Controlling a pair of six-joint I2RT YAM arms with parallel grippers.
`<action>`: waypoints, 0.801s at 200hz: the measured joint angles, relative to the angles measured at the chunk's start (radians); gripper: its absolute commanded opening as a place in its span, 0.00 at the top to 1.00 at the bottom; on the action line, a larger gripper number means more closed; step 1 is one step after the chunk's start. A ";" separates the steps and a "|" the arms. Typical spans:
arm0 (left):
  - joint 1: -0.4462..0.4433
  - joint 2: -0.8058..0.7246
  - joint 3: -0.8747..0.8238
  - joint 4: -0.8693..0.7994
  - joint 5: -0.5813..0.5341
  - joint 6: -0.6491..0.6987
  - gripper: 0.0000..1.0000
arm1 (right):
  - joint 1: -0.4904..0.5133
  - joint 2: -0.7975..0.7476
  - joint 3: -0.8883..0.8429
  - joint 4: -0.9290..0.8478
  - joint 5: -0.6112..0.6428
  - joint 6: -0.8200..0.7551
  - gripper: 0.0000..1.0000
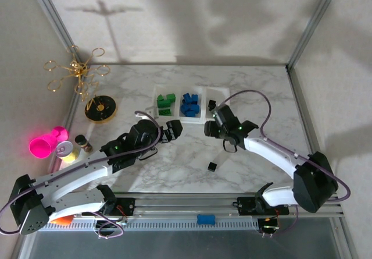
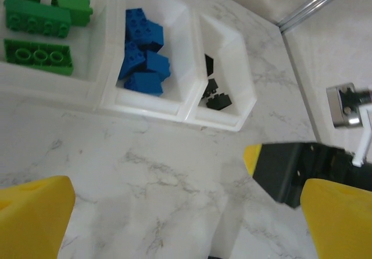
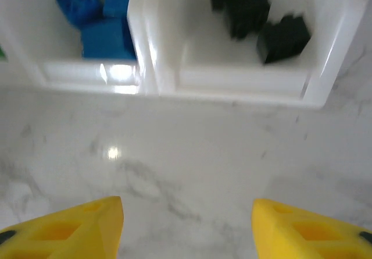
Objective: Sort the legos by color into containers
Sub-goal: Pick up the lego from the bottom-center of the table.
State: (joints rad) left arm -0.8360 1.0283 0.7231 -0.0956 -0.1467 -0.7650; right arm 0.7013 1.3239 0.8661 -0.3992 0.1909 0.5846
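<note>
One black lego point(image 1: 212, 166) lies loose on the bench, toward the near edge. The containers point(image 1: 204, 105) sit mid-bench. Right gripper point(image 3: 187, 208) empty, jaws parted, facing containers; the lego lies nearward of it, closer to this arm. Left gripper point(image 2: 186, 212) spread wide, empty.

- desk point(image 2: 145, 177): white marble-look, smooth, faint sheen
- containers point(image 3: 157, 67): translucent-white plastic, glossy, glare on rims
- legos point(image 2: 145, 49): plastic, studded; blue and green slightly shiny, black ones duller
- right fingers point(image 3: 75, 230): yellow plastic, matt
- frame posts point(image 1: 311, 23): bare metal
</note>
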 measured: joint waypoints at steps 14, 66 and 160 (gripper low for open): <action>0.000 -0.013 -0.025 -0.003 0.005 -0.014 0.00 | 0.056 -0.026 -0.039 -0.013 0.003 0.038 0.35; -0.001 -0.063 -0.077 -0.025 0.009 -0.048 0.00 | 0.194 -0.066 -0.131 -0.043 0.025 0.203 0.28; -0.007 -0.083 -0.094 -0.037 0.009 -0.074 0.01 | 0.341 -0.091 -0.259 -0.103 0.075 0.477 0.31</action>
State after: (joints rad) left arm -0.8429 0.9455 0.6289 -0.1322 -0.1379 -0.8394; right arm 1.0424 1.2327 0.6071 -0.5022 0.2661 1.0615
